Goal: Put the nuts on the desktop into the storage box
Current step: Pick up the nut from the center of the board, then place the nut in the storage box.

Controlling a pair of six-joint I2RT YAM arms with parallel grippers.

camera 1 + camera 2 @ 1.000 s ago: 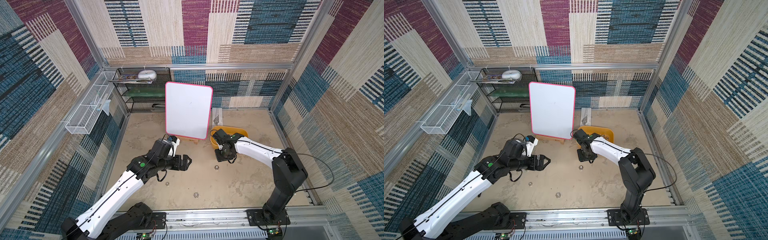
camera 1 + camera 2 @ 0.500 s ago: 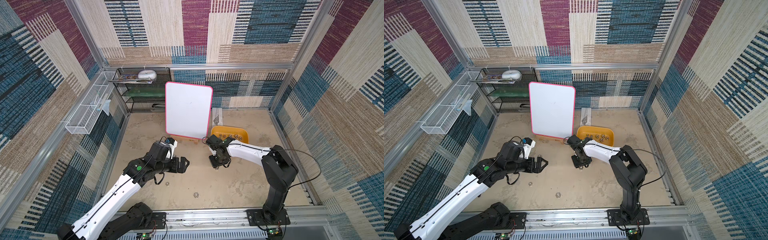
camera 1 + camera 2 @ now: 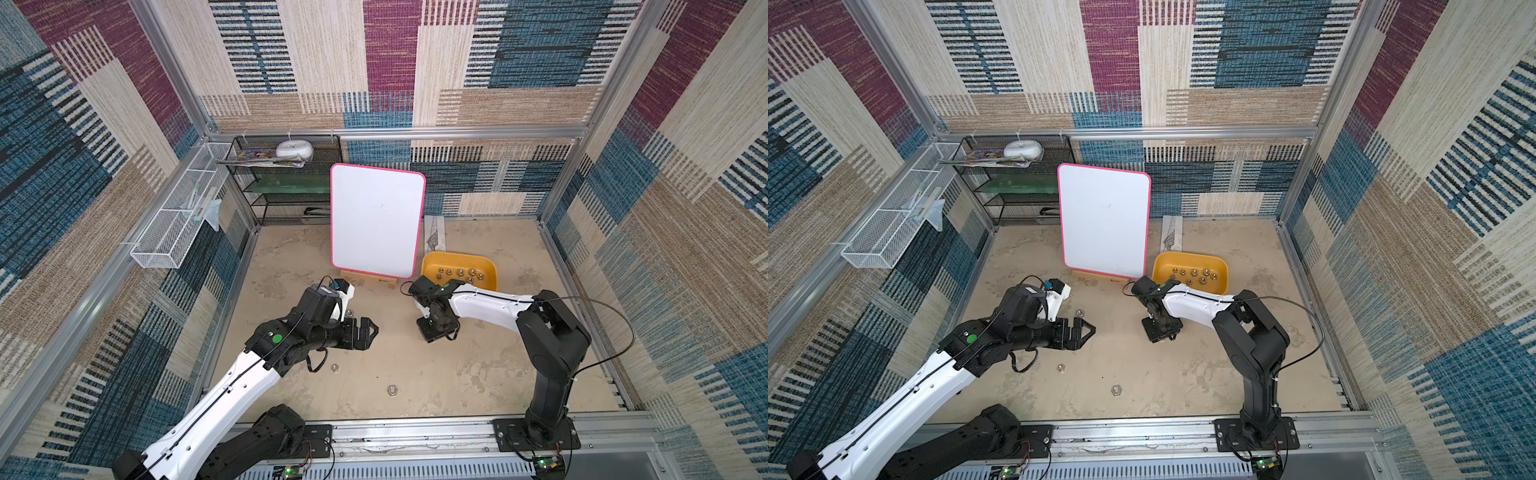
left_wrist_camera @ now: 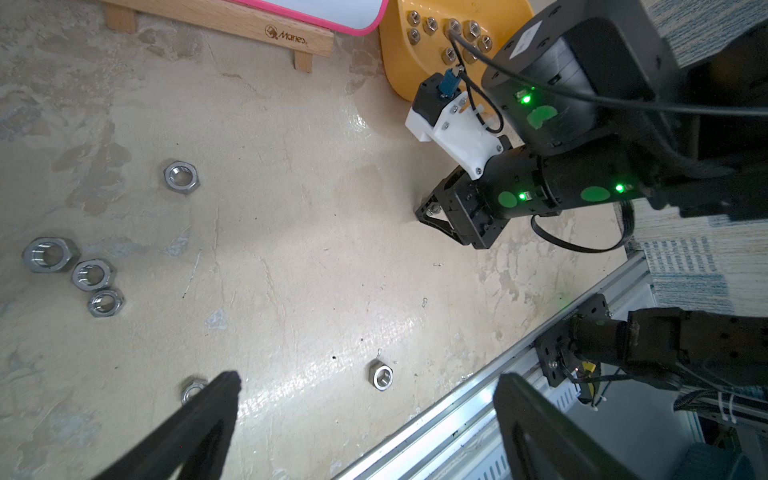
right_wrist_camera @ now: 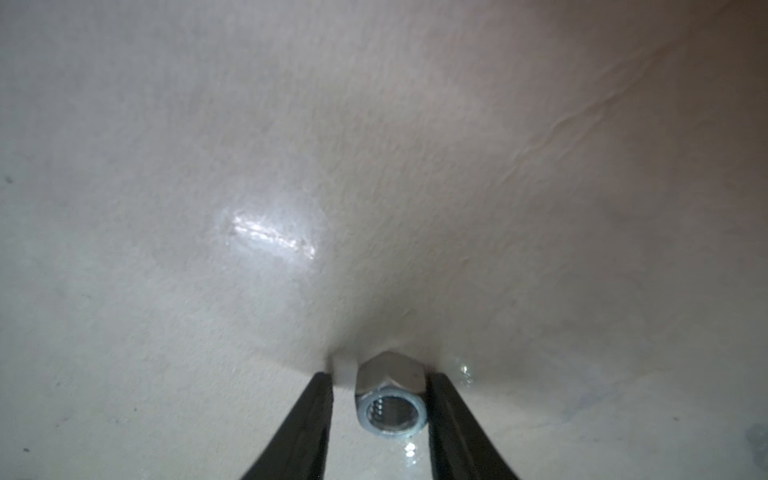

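standing tip-down on the desktop (image 3: 478, 374), the right gripper (image 5: 382, 376) has its two black fingers (image 5: 316, 415) a little apart, with one nut (image 5: 390, 399) between them. one finger looks like it touches the nut and the other shows a thin gap, so the nut is not squeezed yet. it rests on the desktop with its hole facing the wrist camera.

i think the step in hand is the grab. next the fingers need to shut tight on the flat sides. then the arm should lift straight up and carry the nut far and right to the storage box (image 3: 453, 259). the box sits just past this arm, beside the white board (image 3: 376, 220). a bunch of nuts (image 3: 460, 272) lie in the box already.

the left gripper (image 3: 371, 330) hangs over the left middle of the desktop with its fingers wide apart and nothing in them. more loose nuts (image 4: 89, 274) wait on the desktop near it, so the job looks partly done.
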